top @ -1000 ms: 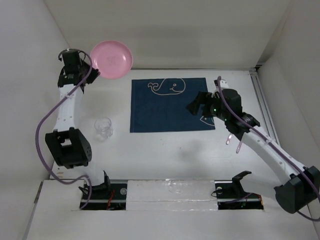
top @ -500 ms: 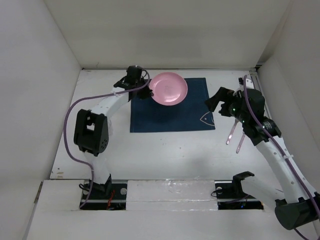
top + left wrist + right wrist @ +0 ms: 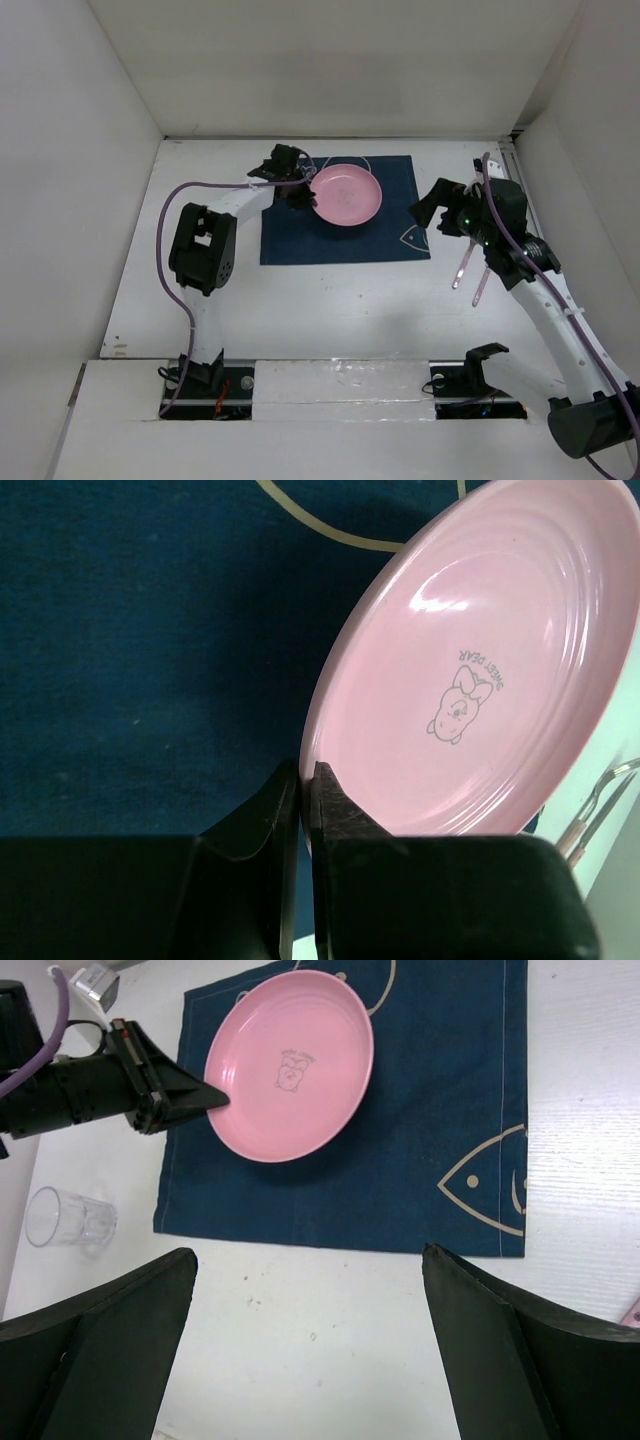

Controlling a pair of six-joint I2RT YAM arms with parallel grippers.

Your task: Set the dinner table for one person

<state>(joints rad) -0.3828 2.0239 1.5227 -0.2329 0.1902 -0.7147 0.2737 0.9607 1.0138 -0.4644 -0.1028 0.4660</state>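
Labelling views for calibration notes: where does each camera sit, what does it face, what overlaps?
Top external: fixed above and behind the robot, looking down on the dinner table; left arm, right arm and their bases show.
Left wrist: low over the navy placemat, facing the pink plate; left pincer, shut on the plate's rim, shows at bottom.
Right wrist: higher, looking down at the placemat; open right pincer, its fingers filling the bottom corners.
Shared: all three see plate and placemat; right wrist also sees the left pincer.
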